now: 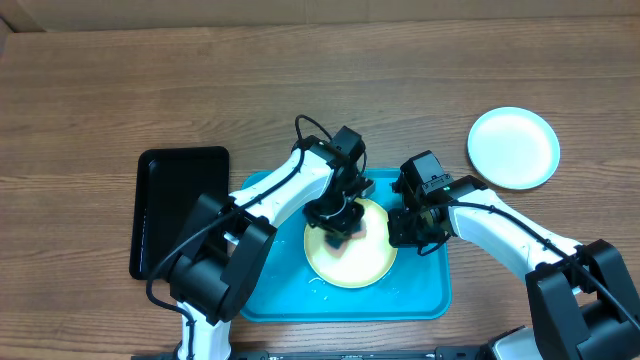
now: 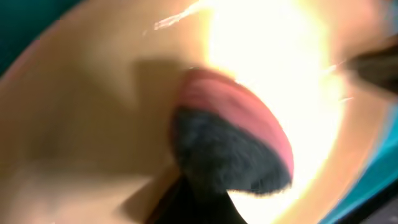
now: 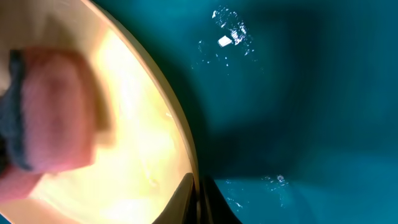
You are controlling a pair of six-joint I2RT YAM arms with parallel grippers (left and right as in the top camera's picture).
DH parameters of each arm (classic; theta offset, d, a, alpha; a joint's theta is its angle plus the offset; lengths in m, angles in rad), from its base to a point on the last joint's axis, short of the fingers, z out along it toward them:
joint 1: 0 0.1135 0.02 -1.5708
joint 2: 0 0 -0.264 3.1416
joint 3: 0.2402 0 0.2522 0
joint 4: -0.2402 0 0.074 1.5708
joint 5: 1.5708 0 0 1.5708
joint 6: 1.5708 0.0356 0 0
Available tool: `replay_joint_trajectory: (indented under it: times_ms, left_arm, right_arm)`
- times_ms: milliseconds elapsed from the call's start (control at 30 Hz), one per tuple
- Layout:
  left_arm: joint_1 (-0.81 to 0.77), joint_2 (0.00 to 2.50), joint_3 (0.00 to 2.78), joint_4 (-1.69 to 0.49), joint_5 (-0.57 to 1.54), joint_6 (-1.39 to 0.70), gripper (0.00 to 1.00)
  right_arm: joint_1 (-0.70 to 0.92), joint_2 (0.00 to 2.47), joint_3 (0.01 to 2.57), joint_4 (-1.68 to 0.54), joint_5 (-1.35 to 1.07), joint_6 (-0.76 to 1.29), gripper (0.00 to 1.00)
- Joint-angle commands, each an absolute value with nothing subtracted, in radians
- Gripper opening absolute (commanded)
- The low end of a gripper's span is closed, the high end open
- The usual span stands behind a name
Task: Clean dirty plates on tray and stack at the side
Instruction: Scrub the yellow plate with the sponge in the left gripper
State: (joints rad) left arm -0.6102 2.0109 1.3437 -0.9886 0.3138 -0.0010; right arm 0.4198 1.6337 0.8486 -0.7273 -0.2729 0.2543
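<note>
- Left gripper (image 1: 340, 218): fingers clamped on a sponge (image 2: 236, 143), pressed onto the yellow plate (image 1: 350, 262) in the tray (image 1: 425, 292)
- Right gripper (image 3: 198, 198): fingers pinched together on that plate's right rim

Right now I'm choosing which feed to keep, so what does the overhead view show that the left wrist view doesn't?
Only overhead: the black tray beside the turquoise tray, and the pale plate lying apart on the wooden table. Only left wrist: a blurred close-up of the sponge, a pink layer over a dark fuzzy one, against the plate. Both: the yellow plate lying in the turquoise tray.
</note>
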Motion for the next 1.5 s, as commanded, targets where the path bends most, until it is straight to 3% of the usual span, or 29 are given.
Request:
replay_joint_trajectory:
  times_ms: [0, 200, 400, 933, 1100, 1467]
  left_arm:
    - [-0.615, 2.027, 1.359, -1.035, 0.08, -0.025, 0.04]
    - [-0.615, 2.031, 1.356, -1.06, -0.181, -0.14, 0.04]
    - [-0.617, 2.033, 1.356, -0.96, -0.234, -0.214, 0.04]
    - [-0.715, 2.033, 1.428, -0.852, 0.191, -0.043, 0.04]
    - [-0.728, 2.033, 1.429, -0.852, 0.221, -0.045, 0.04]
    - [-0.635, 2.033, 1.43, -1.022, -0.332, -0.278, 0.04]
  right_arm:
    - [0.426, 1.636, 0.839, -0.733, -0.27, 0.24, 0.04]
    - [0.426, 1.636, 0.839, -0.735, -0.27, 0.239, 0.04]
    - [0.426, 1.636, 0.839, -0.736, -0.27, 0.239, 0.04]
    - [0.426, 1.636, 0.839, -0.737, -0.271, 0.239, 0.04]
    - [0.426, 1.636, 0.839, -0.743, -0.271, 0.239, 0.04]
    - [0.426, 1.636, 0.839, -0.754, -0.27, 0.239, 0.04]
